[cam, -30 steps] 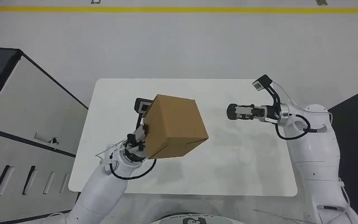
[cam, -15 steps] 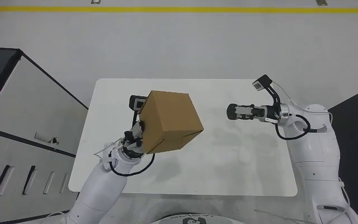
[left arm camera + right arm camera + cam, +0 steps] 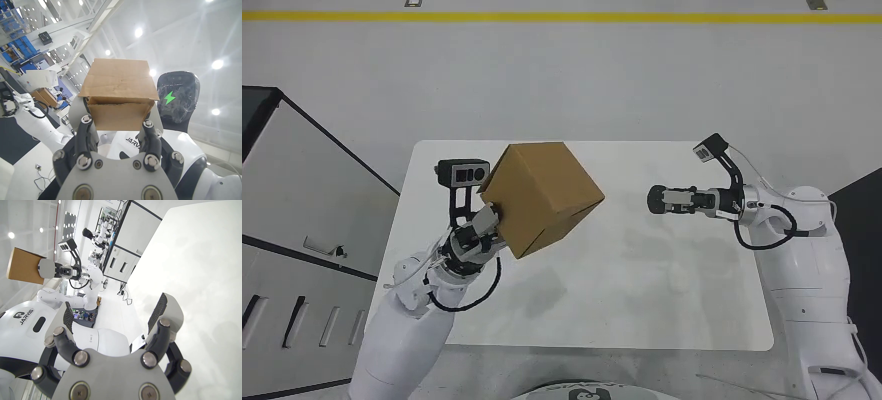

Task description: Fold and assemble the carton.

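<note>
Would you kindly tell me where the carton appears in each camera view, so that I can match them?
Top view: the carton is left of centre, tilted, above the white table.
Left wrist view: the carton is central and close, between the left pincer pads.
Right wrist view: the carton is far off, beyond the open right pincer.
Shared landmark: the left pincer, clamped on the carton.

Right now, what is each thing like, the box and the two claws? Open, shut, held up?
carton: folded into a box shape, tilted, held up off the table; one flap edge gapes a little.
left claw: shut on the carton, one finger on each side.
right claw: open, holding nothing, apart from the carton.
</note>
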`<state>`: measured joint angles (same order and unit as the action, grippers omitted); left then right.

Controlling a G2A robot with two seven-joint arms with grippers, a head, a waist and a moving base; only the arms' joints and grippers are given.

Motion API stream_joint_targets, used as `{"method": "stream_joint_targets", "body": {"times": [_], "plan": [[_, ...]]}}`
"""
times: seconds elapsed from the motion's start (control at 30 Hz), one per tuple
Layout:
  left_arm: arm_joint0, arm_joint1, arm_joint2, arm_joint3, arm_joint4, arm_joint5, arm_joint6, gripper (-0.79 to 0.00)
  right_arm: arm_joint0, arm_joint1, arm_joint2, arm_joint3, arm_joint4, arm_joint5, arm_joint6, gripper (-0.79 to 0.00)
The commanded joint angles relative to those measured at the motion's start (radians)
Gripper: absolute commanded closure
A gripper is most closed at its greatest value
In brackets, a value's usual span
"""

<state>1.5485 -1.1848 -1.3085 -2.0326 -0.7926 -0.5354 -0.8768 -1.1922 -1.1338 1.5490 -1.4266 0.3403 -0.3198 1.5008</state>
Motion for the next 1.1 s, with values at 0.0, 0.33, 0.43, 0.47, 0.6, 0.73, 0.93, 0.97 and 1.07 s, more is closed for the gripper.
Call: {"method": "stream_joint_targets", "body": {"times": [0.0, 0.33, 0.43, 0.47, 0.6, 0.73, 0.93, 0.97, 1.07], "plan": [[-0.006, 0.001, -0.01, -0.007, 0.043, -0.001, 0.01, 0.0, 0.0, 0.0, 0.0, 0.0, 0.0, 0.0, 0.0, -0.785], [-0.035, 0.001, -0.098, -0.059, 0.462, -0.103, 0.141, 0.0, 0.0, 0.0, 0.0, 0.0, 0.0, 0.0, 0.0, -0.785], [-0.025, 0.001, -0.115, -0.075, 0.558, -0.123, 0.187, 0.0, 0.0, 0.0, 0.0, 0.0, 0.0, 0.0, 0.0, -0.785], [-0.022, 0.0, -0.112, -0.082, 0.559, -0.124, 0.198, 0.0, 0.0, 0.0, 0.0, 0.0, 0.0, 0.0, 0.0, -0.785], [-0.022, 0.0, -0.112, -0.082, 0.559, -0.124, 0.198, 0.0, 0.0, 0.0, 0.0, 0.0, 0.0, 0.0, 0.0, -0.785], [-0.029, 0.0, -0.106, -0.096, 0.561, -0.137, 0.201, 0.0, 0.0, 0.0, 0.0, 0.0, 0.0, 0.0, 0.0, -0.785], [-0.068, 0.0, -0.15, -0.09, 0.757, -0.268, 0.238, 0.0, 0.0, 0.0, 0.0, 0.0, 0.0, 0.0, 0.0, -0.785], [-0.075, 0.001, -0.161, -0.087, 0.812, -0.293, 0.238, 0.0, 0.0, 0.0, 0.0, 0.0, 0.0, 0.0, 0.0, -0.785], [-0.084, 0.0, -0.173, -0.084, 0.907, -0.352, 0.264, 0.0, 0.0, 0.0, 0.0, 0.0, 0.0, 0.0, 0.0, -0.785]]}}
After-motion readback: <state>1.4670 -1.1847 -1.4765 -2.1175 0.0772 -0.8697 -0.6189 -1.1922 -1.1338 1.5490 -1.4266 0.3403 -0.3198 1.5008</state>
